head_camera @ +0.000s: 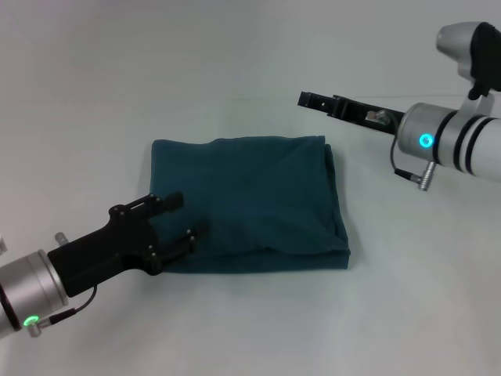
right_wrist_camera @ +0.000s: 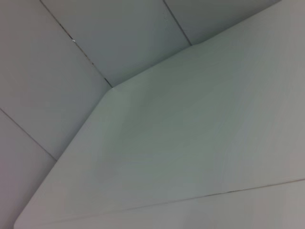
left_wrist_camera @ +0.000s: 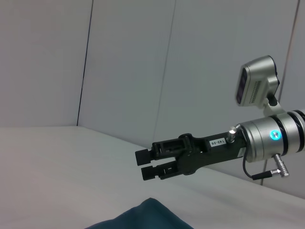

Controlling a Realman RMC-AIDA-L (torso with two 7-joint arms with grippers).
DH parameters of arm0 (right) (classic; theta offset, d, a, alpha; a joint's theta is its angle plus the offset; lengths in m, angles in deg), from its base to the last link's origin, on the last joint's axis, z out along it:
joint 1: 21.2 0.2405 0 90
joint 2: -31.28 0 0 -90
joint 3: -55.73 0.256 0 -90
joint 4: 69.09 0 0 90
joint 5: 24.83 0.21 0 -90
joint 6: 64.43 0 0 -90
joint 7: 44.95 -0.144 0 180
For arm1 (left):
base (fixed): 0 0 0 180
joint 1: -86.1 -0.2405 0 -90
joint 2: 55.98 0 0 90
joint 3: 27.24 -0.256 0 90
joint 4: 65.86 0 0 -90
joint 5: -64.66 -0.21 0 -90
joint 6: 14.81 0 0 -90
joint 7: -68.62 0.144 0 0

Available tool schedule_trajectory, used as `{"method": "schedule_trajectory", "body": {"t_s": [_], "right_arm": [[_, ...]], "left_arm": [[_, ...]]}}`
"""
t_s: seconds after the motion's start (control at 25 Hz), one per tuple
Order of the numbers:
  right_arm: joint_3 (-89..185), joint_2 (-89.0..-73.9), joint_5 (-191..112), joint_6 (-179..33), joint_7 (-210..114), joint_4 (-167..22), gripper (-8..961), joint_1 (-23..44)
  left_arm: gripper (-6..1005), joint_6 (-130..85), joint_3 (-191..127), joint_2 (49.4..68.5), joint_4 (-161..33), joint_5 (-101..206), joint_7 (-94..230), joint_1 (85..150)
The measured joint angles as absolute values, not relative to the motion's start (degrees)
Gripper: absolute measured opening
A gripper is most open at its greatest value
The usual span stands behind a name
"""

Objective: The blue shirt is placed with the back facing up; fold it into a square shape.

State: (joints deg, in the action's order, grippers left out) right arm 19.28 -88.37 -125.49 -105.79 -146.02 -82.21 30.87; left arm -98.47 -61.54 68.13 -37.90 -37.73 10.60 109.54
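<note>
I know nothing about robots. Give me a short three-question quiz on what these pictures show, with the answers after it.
1. True or false: the blue shirt lies spread out flat with both sleeves showing.
2. Which gripper is over the shirt's edge? A) left gripper B) right gripper C) both
3. Fill in: the shirt rests on a plain white ____.

Key
1. False. It is already folded into a compact, roughly square bundle.
2. A. The left gripper, fingers apart, is at the shirt's near left corner; the right gripper hangs in the air beyond the far right corner, clear of the cloth, holding nothing.
3. Table.
</note>
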Motion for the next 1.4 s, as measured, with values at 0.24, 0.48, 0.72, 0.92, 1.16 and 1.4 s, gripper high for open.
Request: {"method": "schedule_trajectory", "body": {"t_s": [0.24, 0.48, 0.72, 0.92, 1.16, 1.4], "right_arm": [[13.86, -86.86, -130.36, -109.89, -156.16, -85.68, 795, 28.63], [9.78, -84.64, -134.84, -119.80, -165.76, -89.80, 794, 24.72], [9.02, -83.53, -139.70, -125.10, -170.55, -89.48, 791, 23.26], [8.42, -84.92, -141.27, -123.70, -170.69, -89.19, 774, 23.58], [7.21, -87.14, -141.38, -119.92, -170.24, -89.67, 754, 24.78], [6.88, -87.76, -141.43, -119.06, -169.93, -89.81, 733, 25.83]], "left_arm": [[647, -98.14, -60.88, 68.08, -37.95, -37.19, 10.40, 109.73], [647, -98.22, -60.77, 67.98, -37.52, -37.24, 10.26, 109.99], [646, -98.38, -60.80, 67.95, -37.49, -37.47, 10.39, 109.99], [646, -98.24, -61.01, 67.95, -37.57, -37.38, 10.55, 110.05], [646, -98.12, -61.08, 68.00, -37.76, -37.39, 10.64, 110.18], [646, -98.12, -61.08, 68.03, -37.82, -37.49, 10.69, 110.17]]}}
